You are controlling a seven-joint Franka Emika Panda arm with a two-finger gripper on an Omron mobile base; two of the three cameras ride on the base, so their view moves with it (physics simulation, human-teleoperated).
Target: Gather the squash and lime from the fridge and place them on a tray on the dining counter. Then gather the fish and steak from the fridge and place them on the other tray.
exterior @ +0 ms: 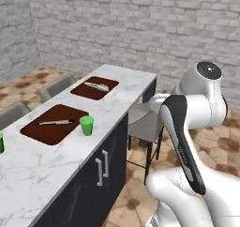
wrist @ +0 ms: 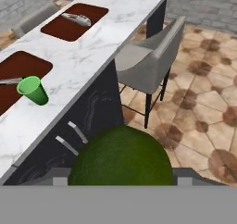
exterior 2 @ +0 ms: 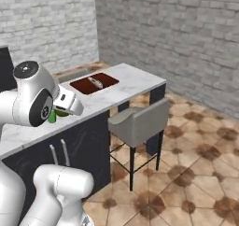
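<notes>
A dark green ball, the lime (wrist: 121, 156), sits between my gripper's (wrist: 122, 181) fingertips at the bottom of the hand view, and the gripper is shut on it. I hold it beside the near edge of the dining counter (exterior: 117, 102), above the floor. My hand (exterior 2: 69, 103) shows in the right base view at the counter's edge. Two dark red trays lie on the counter. On the far tray (exterior: 79, 92) rests a slim silvery-grey utensil with a wider, rounded end. The near tray (exterior: 40, 132) holds a thin straight utensil (exterior: 56, 122). The fridge, squash, fish and steak are out of view.
A bright green cup (exterior: 86, 125) stands on the marble just right of the near tray, and another (exterior: 1, 142) is at the left edge. A grey chair (exterior 2: 140, 122) is tucked against the counter's near side. More chairs (exterior: 56, 86) stand on the far side.
</notes>
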